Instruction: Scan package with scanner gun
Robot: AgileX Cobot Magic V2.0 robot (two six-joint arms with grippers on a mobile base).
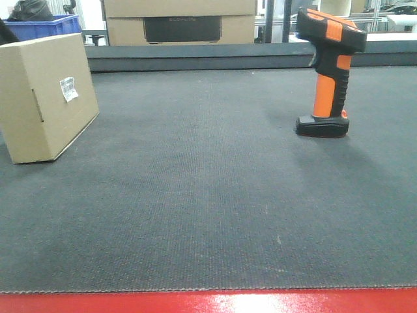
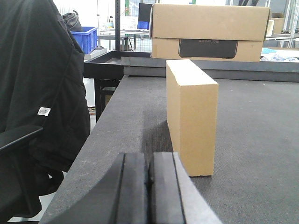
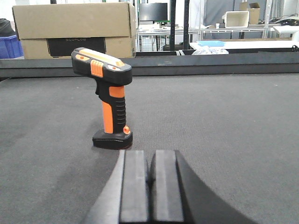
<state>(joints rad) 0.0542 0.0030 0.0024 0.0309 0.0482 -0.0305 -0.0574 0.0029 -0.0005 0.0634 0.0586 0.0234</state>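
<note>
Standing upright at 2 o'clock on counter (image 1: 195, 195): scanner gun (image 1: 326, 72), handle clear for grasping. Package (image 1: 45, 98) at 10 o'clock, label (image 1: 68, 89) turned inward, likely for scanning. Left hand (image 2: 148, 186), right hand (image 3: 150, 186) pinched closed, empty.

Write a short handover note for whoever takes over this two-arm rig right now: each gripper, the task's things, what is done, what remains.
Left gripper: jaws shut, empty, low behind the small tan cardboard box.
Right gripper: jaws shut, empty, facing the black-and-orange pistol-shaped scanner gun.
The box stands at the left of the dark grey mat, its white barcode label showing in the front view. The scanner stands upright on its base at the right, apart from the box.
Done: nothing grasped.
Left: grasp scanner, aim at label, scan.
</note>
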